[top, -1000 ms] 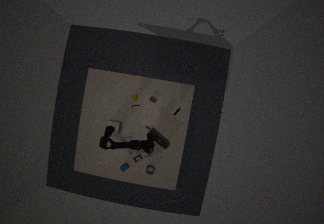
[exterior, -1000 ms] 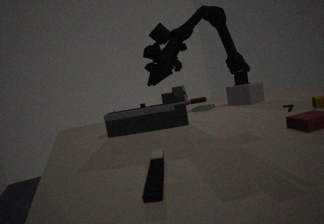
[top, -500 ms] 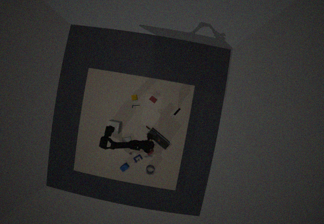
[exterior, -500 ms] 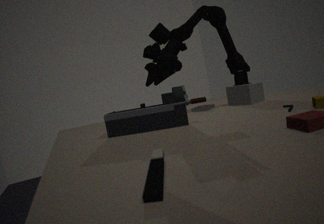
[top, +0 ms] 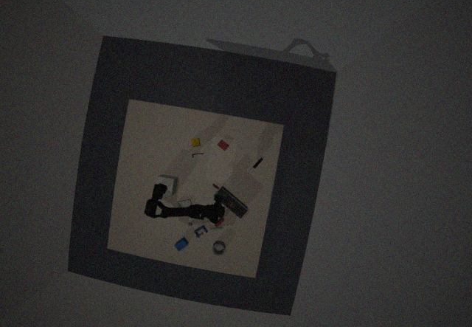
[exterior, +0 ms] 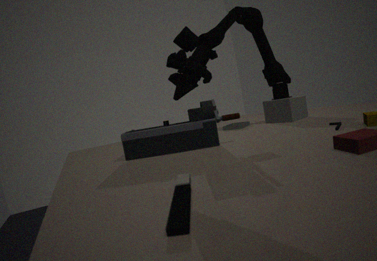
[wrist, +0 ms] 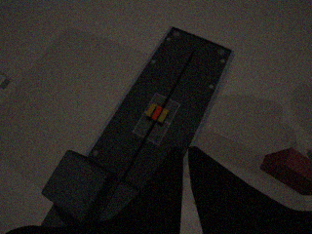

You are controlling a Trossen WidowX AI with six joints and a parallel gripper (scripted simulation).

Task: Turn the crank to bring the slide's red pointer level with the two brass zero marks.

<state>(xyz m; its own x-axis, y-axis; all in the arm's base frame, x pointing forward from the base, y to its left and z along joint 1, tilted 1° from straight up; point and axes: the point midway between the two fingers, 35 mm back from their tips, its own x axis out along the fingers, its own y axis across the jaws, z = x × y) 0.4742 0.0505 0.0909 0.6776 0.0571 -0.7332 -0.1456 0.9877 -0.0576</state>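
Note:
The machine (top: 237, 206) (exterior: 170, 146) (wrist: 185, 97) is a long dark box with a slotted top and a grey housing (exterior: 208, 110) (wrist: 75, 185) at one end. Its red-brown crank handle (top: 215, 186) (exterior: 230, 116) sticks out from that end, untouched; the wrist view does not show it. In the wrist view the red pointer (wrist: 156, 113) lies between the two brass marks (wrist: 150, 110) (wrist: 164, 116) and looks about level with them; a very small offset cannot be told. My gripper (exterior: 176, 98) (wrist: 183, 154) is shut and empty, raised above the machine.
A red block (top: 223, 145) (exterior: 350, 141) (wrist: 289, 171), a yellow block (top: 195, 142) (exterior: 370, 119) and a thin black hooked piece (exterior: 336, 124) lie away from the machine. A black bar (top: 257, 162) (exterior: 179, 211) lies on the same side. A blue block (top: 181, 243) and a grey ring (top: 219, 253) lie on the machine's other side.

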